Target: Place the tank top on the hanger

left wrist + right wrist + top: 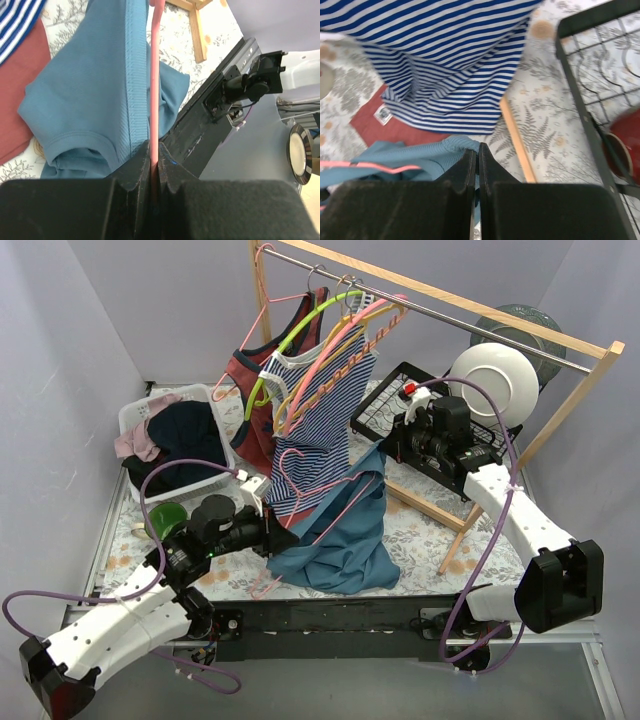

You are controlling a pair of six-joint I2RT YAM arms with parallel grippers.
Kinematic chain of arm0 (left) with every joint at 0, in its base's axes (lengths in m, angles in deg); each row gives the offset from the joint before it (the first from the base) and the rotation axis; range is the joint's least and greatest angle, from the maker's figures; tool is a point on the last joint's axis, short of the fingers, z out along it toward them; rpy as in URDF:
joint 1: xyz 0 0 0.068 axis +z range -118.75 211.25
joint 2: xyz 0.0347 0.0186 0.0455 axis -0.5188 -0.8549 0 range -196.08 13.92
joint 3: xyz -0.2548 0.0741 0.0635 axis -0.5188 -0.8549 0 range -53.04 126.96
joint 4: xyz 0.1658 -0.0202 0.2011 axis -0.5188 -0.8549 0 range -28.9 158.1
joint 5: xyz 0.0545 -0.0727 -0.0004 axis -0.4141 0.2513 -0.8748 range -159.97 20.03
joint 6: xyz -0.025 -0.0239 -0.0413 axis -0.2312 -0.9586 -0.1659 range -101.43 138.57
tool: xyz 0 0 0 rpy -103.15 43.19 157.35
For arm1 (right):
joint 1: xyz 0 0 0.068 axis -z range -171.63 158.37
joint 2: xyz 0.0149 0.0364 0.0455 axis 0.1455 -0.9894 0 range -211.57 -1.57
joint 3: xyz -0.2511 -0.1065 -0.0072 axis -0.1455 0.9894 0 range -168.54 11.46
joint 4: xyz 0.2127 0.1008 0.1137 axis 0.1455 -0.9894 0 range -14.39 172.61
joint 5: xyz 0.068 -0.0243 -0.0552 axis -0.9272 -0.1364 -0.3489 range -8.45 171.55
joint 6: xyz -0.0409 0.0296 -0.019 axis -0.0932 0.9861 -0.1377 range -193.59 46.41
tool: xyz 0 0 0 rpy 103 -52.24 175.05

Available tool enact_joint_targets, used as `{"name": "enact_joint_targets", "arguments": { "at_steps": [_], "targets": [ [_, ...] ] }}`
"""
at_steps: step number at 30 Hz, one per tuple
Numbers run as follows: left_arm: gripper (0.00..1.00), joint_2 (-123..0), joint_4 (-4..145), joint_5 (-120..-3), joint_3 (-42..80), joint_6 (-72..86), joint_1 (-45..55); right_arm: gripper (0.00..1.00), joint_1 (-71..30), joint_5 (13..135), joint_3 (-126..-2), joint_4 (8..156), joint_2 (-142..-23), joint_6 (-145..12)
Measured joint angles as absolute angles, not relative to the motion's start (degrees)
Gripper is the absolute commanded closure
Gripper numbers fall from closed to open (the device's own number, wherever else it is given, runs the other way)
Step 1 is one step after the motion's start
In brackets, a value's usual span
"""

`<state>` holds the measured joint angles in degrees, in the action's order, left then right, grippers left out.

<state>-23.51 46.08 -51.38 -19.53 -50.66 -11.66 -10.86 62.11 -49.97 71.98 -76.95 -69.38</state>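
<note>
The tank top (345, 540) is found near the middle of the bench's (425, 540) near edge. Its lower part is heaped on the flowered cover, and one upper corner is lifted toward the right. That corner is pinched in the right pincer (477, 150), whose fingers are clenched on the teal hem. The hanger (154, 90) is laid across the teal fabric, and its thin pink rod is gripped between the closed fingers of the left pincer (153, 150), just beside a ribbed strap edge. Behind the tank top, a navy-and-white striped top (325, 410) and a brick-red top (250, 380) are hung from a wooden rack (450, 302) spanning the far edge, among lime-green and yellow hangers. A white basket (135, 420) of clothes is seen at the far left corner. A black wire rack (385, 400) holding a white plate (490, 385) is seen toward the far right.
</note>
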Motion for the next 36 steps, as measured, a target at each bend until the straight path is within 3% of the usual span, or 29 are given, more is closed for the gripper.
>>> {"name": "enact_joint_targets", "arguments": {
  "at_steps": [15,26,32,35,36],
  "targets": [
    [1.0,-18.55,52.87,-52.91,-20.07,-49.42,-11.69,0.94,-10.79,50.76,-49.97,66.63,-74.26,-74.89],
    [1.0,-23.55,58.56,-49.35,-22.81,-49.59,-11.66,0.93,-10.77,40.16,-56.0,64.22,-74.11,-75.52],
    [1.0,-24.25,61.42,-48.95,-23.44,-49.48,-11.66,0.89,-10.75,33.95,-54.14,64.55,-73.25,-76.83],
    [1.0,-23.86,62.32,-49.17,-23.42,-49.24,-11.66,0.83,-10.75,33.25,-49.86,63.59,-71.9,-78.93],
    [1.0,-23.49,62.32,-49.26,-23.42,-49.16,-11.66,0.77,-10.77,33.43,-48.92,62.71,-71.77,-79.98]
  ]
}}
